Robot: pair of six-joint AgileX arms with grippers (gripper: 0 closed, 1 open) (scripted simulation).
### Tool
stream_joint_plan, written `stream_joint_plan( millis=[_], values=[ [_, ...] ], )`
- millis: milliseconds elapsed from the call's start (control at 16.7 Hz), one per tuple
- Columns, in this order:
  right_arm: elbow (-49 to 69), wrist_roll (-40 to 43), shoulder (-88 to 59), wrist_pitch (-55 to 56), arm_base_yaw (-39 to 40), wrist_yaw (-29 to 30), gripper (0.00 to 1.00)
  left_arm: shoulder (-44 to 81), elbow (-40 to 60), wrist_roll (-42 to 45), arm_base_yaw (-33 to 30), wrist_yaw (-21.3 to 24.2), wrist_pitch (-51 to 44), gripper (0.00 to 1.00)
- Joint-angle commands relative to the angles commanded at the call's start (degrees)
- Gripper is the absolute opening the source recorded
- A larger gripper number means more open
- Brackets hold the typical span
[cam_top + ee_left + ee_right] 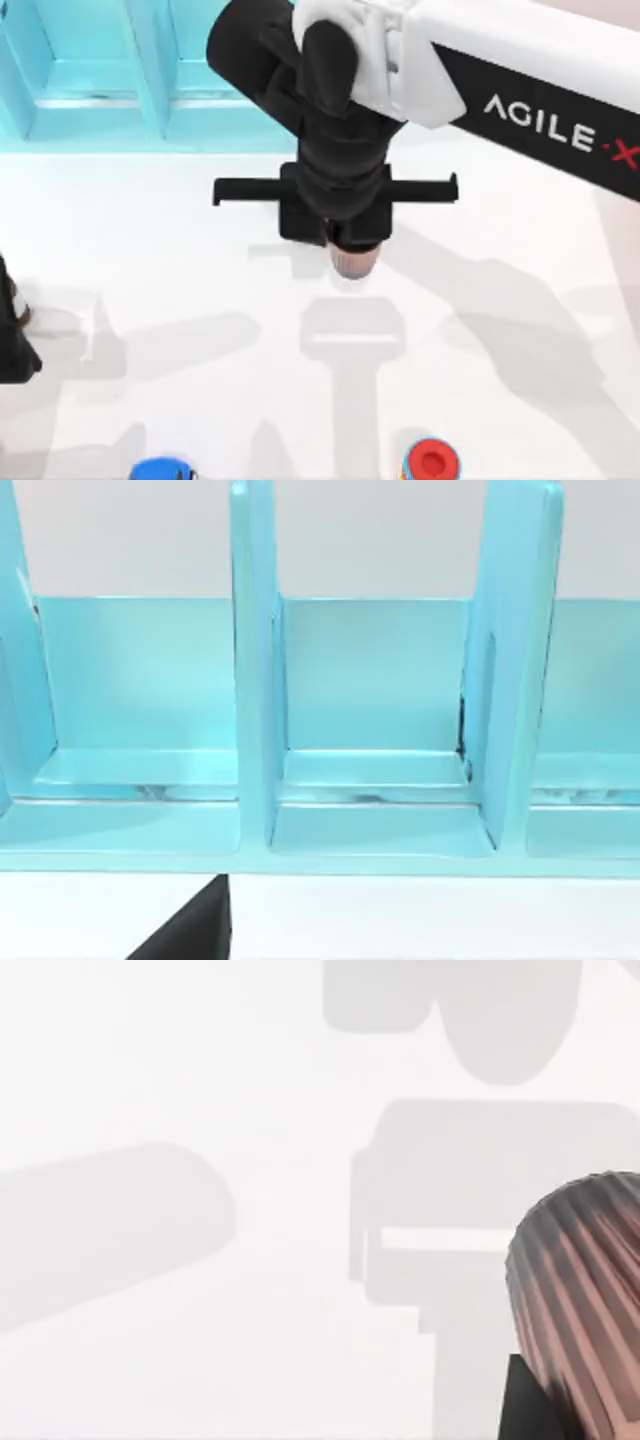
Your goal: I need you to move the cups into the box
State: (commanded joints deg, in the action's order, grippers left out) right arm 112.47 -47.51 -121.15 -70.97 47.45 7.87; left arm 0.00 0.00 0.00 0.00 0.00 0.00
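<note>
A ribbed reddish-brown cup (pixel 352 262) hangs under my right gripper (pixel 350 245) above the middle of the table, and its shadow lies on the white surface in front of it. The right gripper is shut on this cup, with the arm reaching in from the top right. In the right wrist view the cup (pixel 585 1310) is held off the table. The light-blue box (pixel 100 100), divided into compartments, stands at the back left. The left wrist view faces the box (pixel 380 830) and its upright dividers. My left arm (pixel 10 330) is parked at the table's left edge.
A red bottle (pixel 432 460) stands at the front edge, right of centre. A blue cylinder (pixel 160 470) sits at the front edge to the left. White tabletop lies between the held cup and the box.
</note>
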Motion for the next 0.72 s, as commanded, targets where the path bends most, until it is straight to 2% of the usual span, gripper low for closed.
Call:
stream_joint_plan(
  millis=[360,540,720],
  values=[
    [0.6,1.7,1.0,0.3,-1.4,0.0,0.0,0.0,0.0,0.0,0.0,0.0,0.0,1.0],
    [1.6,8.0,4.3,0.9,-7.7,-0.2,0.0,0.0,0.0,0.0,0.0,0.0,0.0,1.0],
    [1.5,17.5,7.7,0.1,-17.5,-0.7,0.0,0.0,0.0,0.0,0.0,0.0,0.0,1.0]
  ],
)
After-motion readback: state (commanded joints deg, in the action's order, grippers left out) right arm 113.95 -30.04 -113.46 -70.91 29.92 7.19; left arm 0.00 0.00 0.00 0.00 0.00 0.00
